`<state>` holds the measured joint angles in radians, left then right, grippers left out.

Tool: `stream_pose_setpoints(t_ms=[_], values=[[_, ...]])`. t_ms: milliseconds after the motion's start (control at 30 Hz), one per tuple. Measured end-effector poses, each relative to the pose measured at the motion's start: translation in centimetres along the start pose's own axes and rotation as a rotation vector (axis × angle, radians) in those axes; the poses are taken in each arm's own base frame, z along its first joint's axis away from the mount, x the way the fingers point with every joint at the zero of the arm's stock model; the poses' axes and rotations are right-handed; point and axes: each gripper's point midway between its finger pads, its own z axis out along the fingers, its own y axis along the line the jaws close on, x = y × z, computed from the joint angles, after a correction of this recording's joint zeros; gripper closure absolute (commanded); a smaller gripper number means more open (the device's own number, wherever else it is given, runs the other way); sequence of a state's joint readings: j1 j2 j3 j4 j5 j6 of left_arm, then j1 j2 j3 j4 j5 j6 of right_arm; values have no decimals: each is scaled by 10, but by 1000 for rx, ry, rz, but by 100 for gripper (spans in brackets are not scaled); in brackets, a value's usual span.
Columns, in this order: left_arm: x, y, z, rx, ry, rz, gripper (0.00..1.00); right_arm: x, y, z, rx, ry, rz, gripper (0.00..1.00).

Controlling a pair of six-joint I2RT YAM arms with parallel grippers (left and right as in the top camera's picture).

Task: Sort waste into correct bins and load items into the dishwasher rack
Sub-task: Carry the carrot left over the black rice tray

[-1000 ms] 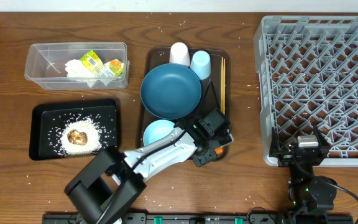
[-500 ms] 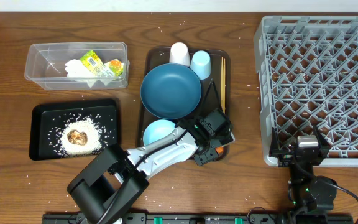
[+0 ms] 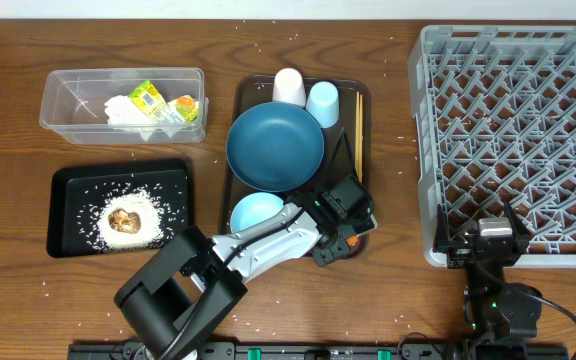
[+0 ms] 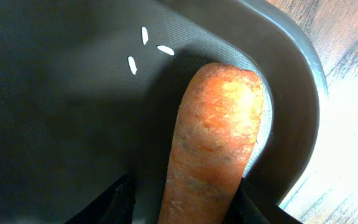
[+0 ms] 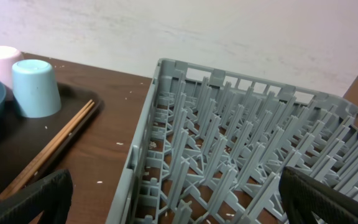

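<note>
We see the left gripper (image 3: 338, 243) down in the near right corner of the dark brown plastic serving tray (image 4: 291, 74). Its two dark fingers are part open on either side of the orange carrot (image 4: 213, 143), as far as the wrist view shows. The right gripper (image 3: 485, 232) waits with its fingers spread wide at the near edge of the big grey plastic dishwasher rack (image 5: 229, 143), holding nothing.

The carrot is our worry. It is a round, tapering stub with a blunt end and a rough, matt skin, and we judge that a squeeze on that curve could squirt it out sideways. It also lies hard against the tray's raised, rounded wall. A slanted lift might catch that lip and either tip the carrot loose or drag the light tray along. The tray floor is finely textured, and three loose white rice grains (image 4: 145, 50) lie just beside the carrot.

The left arm reaches in across the small, glossy light-blue bowl (image 3: 253, 212), so a careless rise or swing could knock it.

The shallow black rectangular tray (image 3: 68, 180), already holding rice, looks the likely place for the carrot. The clear plastic rectangular tub (image 3: 68, 85) holds paper and wrapper.
</note>
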<state>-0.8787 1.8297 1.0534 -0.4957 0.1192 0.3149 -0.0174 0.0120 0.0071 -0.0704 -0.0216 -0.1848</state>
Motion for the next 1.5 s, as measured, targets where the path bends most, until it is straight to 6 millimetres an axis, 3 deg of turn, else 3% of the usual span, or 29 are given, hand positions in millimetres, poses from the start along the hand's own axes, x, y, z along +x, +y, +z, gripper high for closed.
stream_pose_setpoints(t_ms=[100,600,733,1033,1167,1300,1500], values=[[0,1,0,-4,1,-2,66,0,0,0,0,0,0,1],[-1,2,-8,-15,-8,-37,72,0,0,0,0,0,0,1],[-9,3,-26,-26,-62,-59,75,0,0,0,0,0,0,1],[-33,11,-91,-68,-255,-86,80,0,0,0,0,0,0,1],[-30,37,-119,-104,-325,-168,81,0,0,0,0,0,0,1],[-10,83,-143,-159,-368,-335,81,0,0,0,0,0,0,1],[48,168,-169,-270,-401,-694,81,0,0,0,0,0,0,1]])
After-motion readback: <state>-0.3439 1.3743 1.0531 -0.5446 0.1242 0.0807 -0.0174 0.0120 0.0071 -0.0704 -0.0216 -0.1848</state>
